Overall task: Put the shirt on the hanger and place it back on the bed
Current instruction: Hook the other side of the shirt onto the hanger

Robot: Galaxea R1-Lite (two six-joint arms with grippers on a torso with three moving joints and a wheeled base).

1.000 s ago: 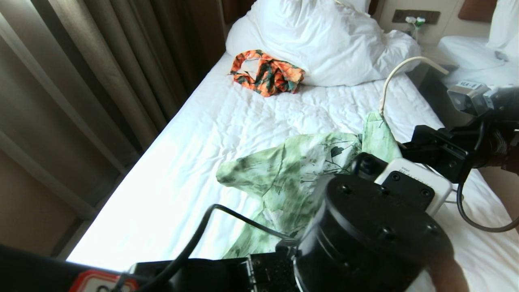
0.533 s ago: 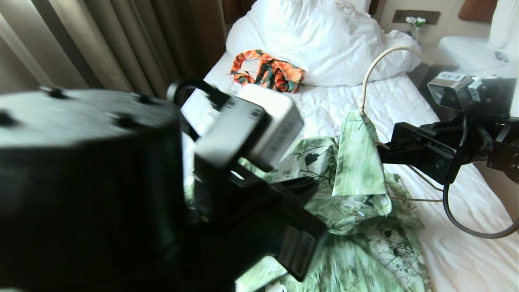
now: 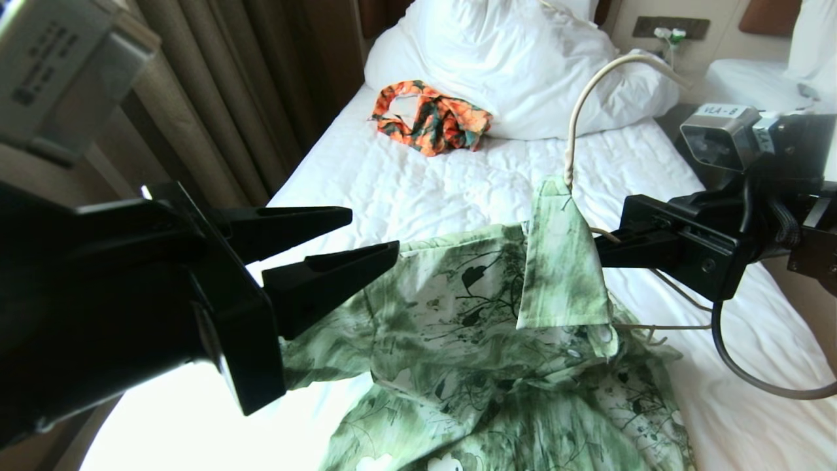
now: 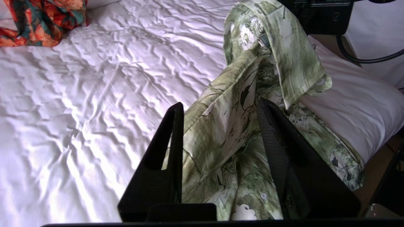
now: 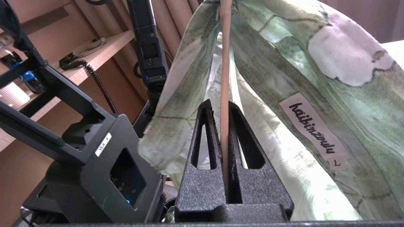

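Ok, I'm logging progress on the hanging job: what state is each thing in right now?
Shirt: collar draped over the hanger, the rest crumpled on the bed.
Hanger: clamped in the right gripper, hook up.
Right gripper: shut on the hanger.
Left gripper: open, its fingers either side of a shirt fold.
Bed: sheet wrinkled.
Orange garment: bunched by the pillow.

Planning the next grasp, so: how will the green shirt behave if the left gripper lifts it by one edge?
Probably floppy: the shirt drapes and folds over the hanger held in the right gripper and bunches on the bed. Likely light, since thin wire carries it. It may slide off, as the left gripper stands open around a loose fold.
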